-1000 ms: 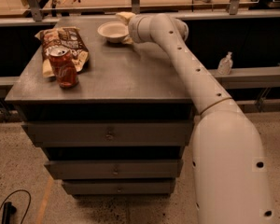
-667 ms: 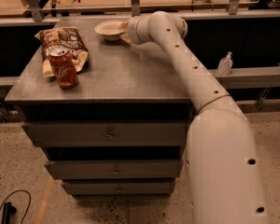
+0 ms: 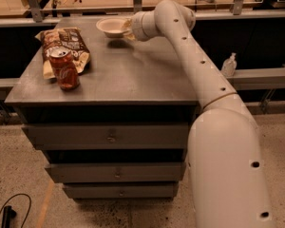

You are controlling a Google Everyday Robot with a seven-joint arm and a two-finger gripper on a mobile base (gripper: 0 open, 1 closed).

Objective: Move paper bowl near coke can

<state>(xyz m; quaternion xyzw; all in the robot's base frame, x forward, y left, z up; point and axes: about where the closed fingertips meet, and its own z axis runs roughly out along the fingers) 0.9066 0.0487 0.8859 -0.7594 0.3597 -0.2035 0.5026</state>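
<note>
The paper bowl (image 3: 112,26) is over the far middle of the desk (image 3: 133,75), mouth up and close to level. It is round, so no long axis can be told. It hangs just above the desktop, with its shadow on the surface below it. The hand (image 3: 127,27) is at the bowl's right edge and clamped on its rim. The thick wrist hides most of the hand, and the grip itself is hard to make out. The coke can (image 3: 64,69) stands upright near the front left of the desk, silver top up, well apart from the bowl. Just behind it a crinkled snack bag (image 3: 66,44) lies flat, its lower part covered by the can. The arm (image 3: 199,65) reaches in from the lower right, and its bulk hides the desk's right front corner
</note>
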